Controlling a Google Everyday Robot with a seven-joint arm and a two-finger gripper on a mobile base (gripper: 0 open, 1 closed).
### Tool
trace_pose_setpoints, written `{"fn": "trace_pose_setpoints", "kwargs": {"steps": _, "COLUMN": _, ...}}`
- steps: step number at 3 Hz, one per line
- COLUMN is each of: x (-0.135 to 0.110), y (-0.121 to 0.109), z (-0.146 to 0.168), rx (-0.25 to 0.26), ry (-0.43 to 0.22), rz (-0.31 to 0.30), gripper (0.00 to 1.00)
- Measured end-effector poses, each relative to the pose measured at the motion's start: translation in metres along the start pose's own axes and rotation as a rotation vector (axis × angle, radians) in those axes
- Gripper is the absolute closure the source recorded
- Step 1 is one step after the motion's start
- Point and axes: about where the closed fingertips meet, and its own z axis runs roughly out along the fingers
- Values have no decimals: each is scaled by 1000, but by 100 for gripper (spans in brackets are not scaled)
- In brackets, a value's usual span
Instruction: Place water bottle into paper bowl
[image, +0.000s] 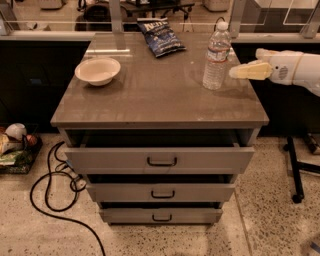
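Note:
The water bottle (217, 56) stands upright near the right rear of the cabinet top, clear and ribbed with a white cap and a white-and-red label. The paper bowl (98, 71) sits empty at the left rear of the top. My gripper (235, 72) comes in from the right edge of the view, its cream fingers (251, 70) pointing left at the bottle's mid-height, a short gap to the right of it. It holds nothing.
A dark blue chip bag (160, 36) lies at the rear centre. The grey cabinet (160, 107) has three drawers pulled partly open, the top one (160, 159) furthest. A black cable (55, 192) loops on the floor at left. A stand leg (295, 170) is at right.

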Motion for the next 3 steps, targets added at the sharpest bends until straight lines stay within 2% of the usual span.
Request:
{"fn": "trace_pose_setpoints", "kwargs": {"steps": 2, "x": -6, "y": 9, "z": 45, "rx": -94, "ry": 12, "rz": -51, "gripper": 0}}
{"fn": "trace_pose_setpoints", "kwargs": {"steps": 3, "x": -11, "y": 13, "z": 62, "rx": -118, "ry": 4, "rz": -62, "gripper": 18}}
